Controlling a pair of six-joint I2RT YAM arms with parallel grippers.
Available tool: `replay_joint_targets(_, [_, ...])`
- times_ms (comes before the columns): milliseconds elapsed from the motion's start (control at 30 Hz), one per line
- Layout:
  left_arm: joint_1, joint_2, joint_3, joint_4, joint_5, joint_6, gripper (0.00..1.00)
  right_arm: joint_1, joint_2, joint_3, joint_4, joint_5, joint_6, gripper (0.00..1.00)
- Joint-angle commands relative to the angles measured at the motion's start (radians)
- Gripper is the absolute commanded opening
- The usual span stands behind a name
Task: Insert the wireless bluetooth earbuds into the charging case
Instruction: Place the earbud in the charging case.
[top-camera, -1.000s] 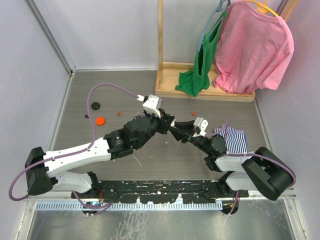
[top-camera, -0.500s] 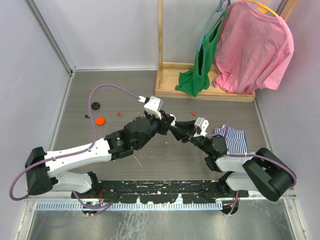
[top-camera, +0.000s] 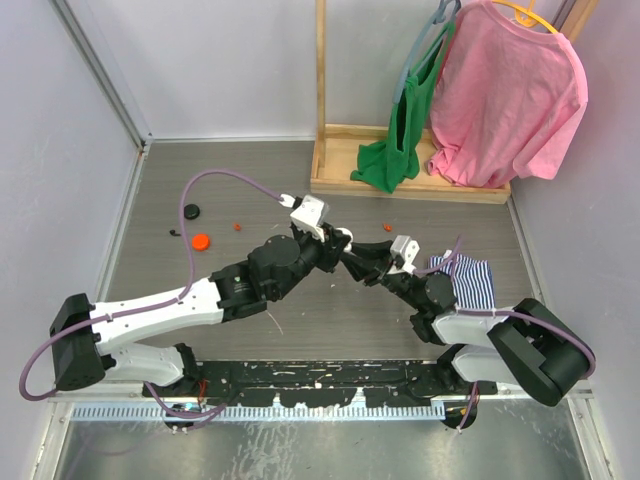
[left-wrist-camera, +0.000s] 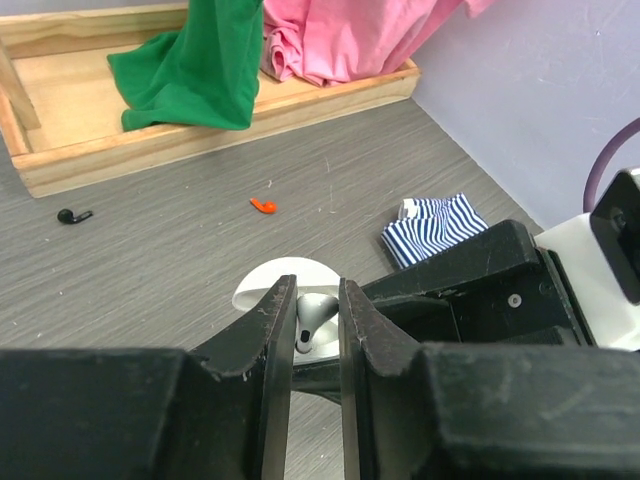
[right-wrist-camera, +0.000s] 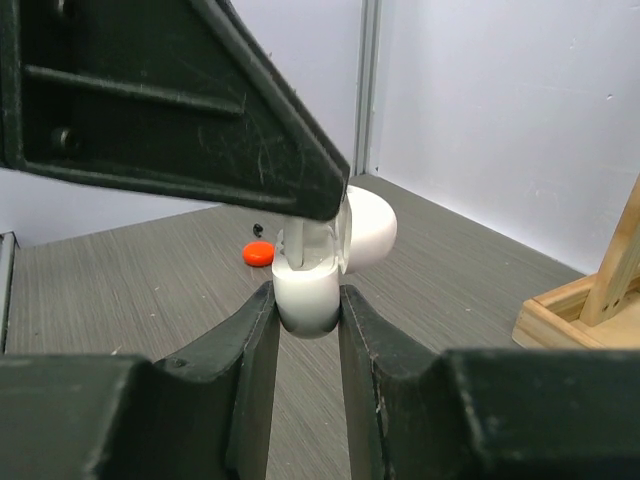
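Note:
My right gripper (right-wrist-camera: 306, 292) is shut on the base of an open white charging case (right-wrist-camera: 306, 300), its lid (right-wrist-camera: 370, 232) tipped back. My left gripper (left-wrist-camera: 312, 300) is shut on a white earbud (left-wrist-camera: 315, 318) and holds it stem-down right over the case. In the right wrist view the stem (right-wrist-camera: 305, 245) reaches into the case top. The two grippers meet above the table's middle (top-camera: 345, 252). A red earbud (left-wrist-camera: 263, 205) and a black earbud (left-wrist-camera: 70, 215) lie loose on the table.
A red disc case (top-camera: 200, 241) and a black disc case (top-camera: 191, 210) lie at the far left with small red bits (top-camera: 237, 226). A striped cloth (top-camera: 465, 278) lies by the right arm. A wooden rack base (top-camera: 400, 170) with green and pink garments stands behind.
My left gripper has edged slightly right and closer onto the case with the white earbud. The right gripper has hardly moved.

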Motion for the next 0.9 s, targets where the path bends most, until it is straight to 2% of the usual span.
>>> replay_joint_targets(0, [-0.008,-0.012,-0.017,0.03,0.028,0.027,0.24,0.004,-0.036,0.009,0.112,0.006,-0.005,0.07])
replay_joint_targets(467, [-0.009,-0.073,-0.034,0.014,0.073,0.044,0.37,0.005,-0.037,0.011,0.113,-0.005,0.01,0.07])
replay_joint_targets(700, [0.0,-0.15,-0.023,-0.08,0.088,0.042,0.44,0.004,-0.032,0.018,0.099,-0.029,0.019,0.07])
replay_joint_targets(867, [0.042,-0.206,-0.009,-0.193,0.159,0.0,0.52,0.004,-0.036,0.029,0.074,-0.072,0.026,0.08])
